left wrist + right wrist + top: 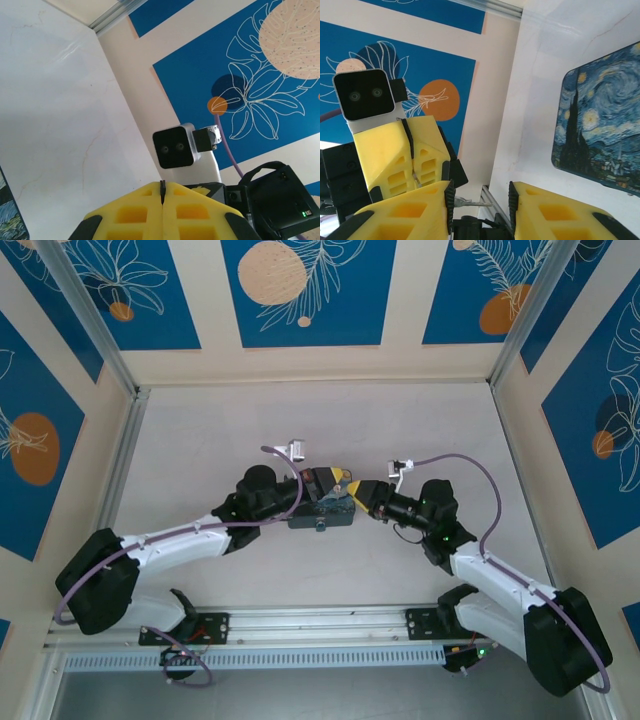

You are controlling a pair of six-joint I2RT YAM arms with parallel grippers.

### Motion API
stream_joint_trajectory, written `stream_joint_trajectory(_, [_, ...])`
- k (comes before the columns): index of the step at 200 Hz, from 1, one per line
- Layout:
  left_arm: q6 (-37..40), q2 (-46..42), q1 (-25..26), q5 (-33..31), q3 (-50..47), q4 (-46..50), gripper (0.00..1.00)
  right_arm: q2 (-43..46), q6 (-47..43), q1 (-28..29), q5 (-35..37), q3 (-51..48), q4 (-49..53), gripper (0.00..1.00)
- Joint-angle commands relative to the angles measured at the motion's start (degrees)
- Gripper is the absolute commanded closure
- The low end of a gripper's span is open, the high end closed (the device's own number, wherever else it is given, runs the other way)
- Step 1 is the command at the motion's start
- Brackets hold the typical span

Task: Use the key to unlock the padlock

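The trouble I foresaw began with the padlock [320, 529], which I took to be the small dark nub on the near side of the painted tin [305, 514]. It was too small for me to be sure. The tin lay about the middle of the table [200, 440]. Both my end effectors hung over its far right corner, so the lock was on the tin's opposite side from them.

My left end effector [338, 478] was closed, its yellow fingers pressed flat together. A thin grey metal piece at their seam was, I judged, the key [162, 186], pinched edge-on. So much of it stood out that a slight knock could have twisted it in the pinch or dropped it onto the tin.

My right end effector [481, 192] was open, fingers apart, and met the left one almost tip to tip. A thin grey metal tip [467, 202] lay in its gap against one finger. I could not tell whether that was the key's other end. Had the right fingers closed off-centre, they might have levered the key out of the left's hold. With the tips so near each other, the yellow fingers could also have struck one another.

Both arms reached in from the near corners of the table, elbows outward and forearms angled toward each other. My wrists were turned so that their cameras looked along the table toward the painted walls [300, 290].
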State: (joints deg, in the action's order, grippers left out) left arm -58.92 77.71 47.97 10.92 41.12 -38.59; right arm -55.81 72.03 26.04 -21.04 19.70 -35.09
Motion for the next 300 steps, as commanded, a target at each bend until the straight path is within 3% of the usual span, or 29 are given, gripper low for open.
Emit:
stream_joint_trajectory(1, [-1.1, 0.7, -0.6, 1.0, -0.6, -3.9, 1.00, -0.4, 0.8, 1.6, 0.1, 2.0, -4.6, 0.63])
stream_joint_trajectory(146, [-2.3, 2.5, -0.6, 0.8, -0.3, -5.1, 1.00, -4.6, 0.3, 4.7, 1.7, 5.2, -6.5, 0.70])
stream_joint_trajectory(178, [-2.5, 2.8, -0.6, 0.4, -0.2, -5.0, 1.00, -5.5, 0.3, 5.2, 1.8, 5.3, -7.0, 0.83])
stream_joint_trajectory(197, [-2.7, 2.8, -0.6, -0.1, -0.1, -4.6, 1.00, -5.5, 0.4, 5.2, 1.8, 5.0, -7.0, 1.00])
stream_joint_trajectory(220, [-3.0, 2.2, -0.7, -1.3, 0.0, -2.2, 1.00, -4.8, 0.0, 4.6, 1.6, 4.4, -5.4, 1.00])
stream_joint_trajectory(235, [-2.9, -0.1, -1.1, -3.7, 0.1, 2.9, 0.77, -3.4, -1.2, 3.7, 0.9, 4.0, -2.4, 1.00])
stream_joint_trajectory(247, [-2.5, -2.8, -2.0, -5.0, -0.5, 6.8, 0.49, -1.8, -2.3, 2.5, -0.2, 3.6, 0.5, 1.00])
stream_joint_trajectory(255, [-2.6, -4.8, -2.9, -5.7, -0.8, 9.9, 0.39, -0.6, -3.1, 1.7, -1.3, 3.2, 2.4, 1.00])
stream_joint_trajectory(268, [-2.4, -7.8, -4.8, -5.4, -0.7, 15.5, 0.31, 1.0, -4.2, 0.4, -2.6, 2.9, 4.9, 1.00])
stream_joint_trajectory(300, [-1.9, -10.4, -9.4, 2.2, 1.4, 24.5, 0.29, 3.4, -7.7, -1.7, -6.2, 3.3, 10.4, 1.00])
